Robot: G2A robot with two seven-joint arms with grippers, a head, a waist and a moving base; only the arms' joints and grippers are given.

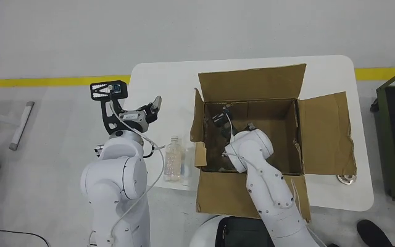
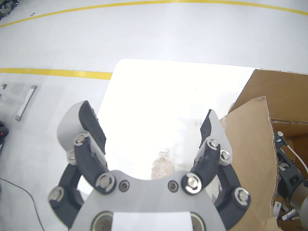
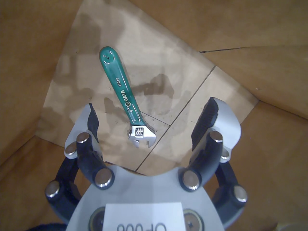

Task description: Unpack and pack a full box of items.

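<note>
Setting: pale workshop floor (image 1: 62, 37) with a yellow line (image 1: 62, 80); a white table (image 1: 166, 80) carries the work.
Container: open cardboard box (image 1: 253, 83) on the table, flaps folded outward, with a bare interior apart from one tool.
Unpacked item: clear bottle (image 1: 174, 159) on the table just beside the box's outer wall, on the left arm's side; it is not clear whether it stands or lies.
Remaining item: green-handled wrench (image 3: 122, 92) lying flat on the box floor.
Key relation: the wrench lies directly ahead of the right gripper (image 3: 152, 111). Its steel head is the nearer end and its handle points away. The long axis runs roughly square to the line between the two fingers, slightly slanted.
Nearer arm: right, judged the one to make the pick, since it is already inside the box.
Right gripper condition: fingers spread wide, holding nothing and touching nothing, clear of the wrench.
Left gripper (image 2: 148, 115) condition: fingers spread wide and empty, above the table outside the box, with the bottle near beneath it.
Assessment: unpacking is nearly complete; closing low across the handle near the head appears the sound approach.
</note>
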